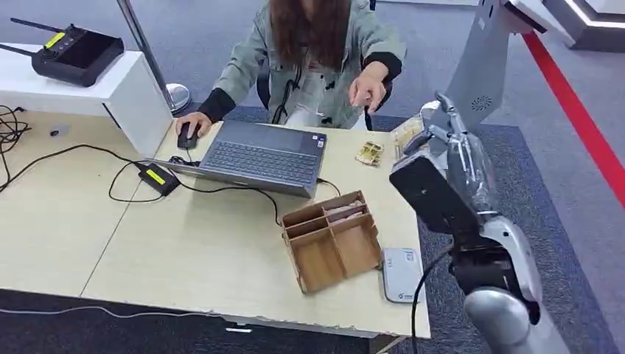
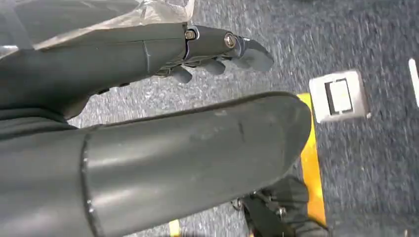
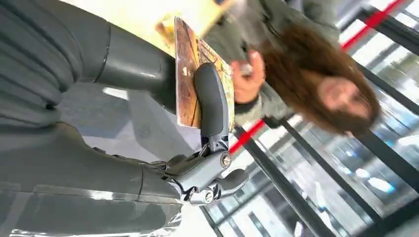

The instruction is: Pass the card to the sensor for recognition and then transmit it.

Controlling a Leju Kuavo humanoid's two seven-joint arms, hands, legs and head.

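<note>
The right robot hand point(image 1: 435, 136) is raised beside the far right corner of the worktop point(image 1: 184, 251), grasping the card point(image 3: 190, 74): in the right wrist view the card stands pinched between the thick thumb on one face and a dark finger point(image 3: 211, 103) laid across the other face, its printed yellow-brown surface showing on both sides of that finger. In the head view the card point(image 1: 407, 135) shows as a pale edge at the front of the robot hand, held above the worktop's edge and just beside a second small card point(image 1: 369, 153) lying flat on the wood. A person's hand point(image 1: 366, 90) reaches out over that corner, close to the held card but apart from it; the person's other hand rests on a mouse point(image 1: 187, 136) beside the laptop point(image 1: 262, 156). The white card sensor point(image 1: 402, 273) lies on the worktop just beside the wooden organiser box point(image 1: 332, 240), nearer the robot than the held card and well apart from it. The left robot hand point(image 2: 197, 54) hangs over grey carpet, released, its fingers loosely extended with nothing between them.
</note>
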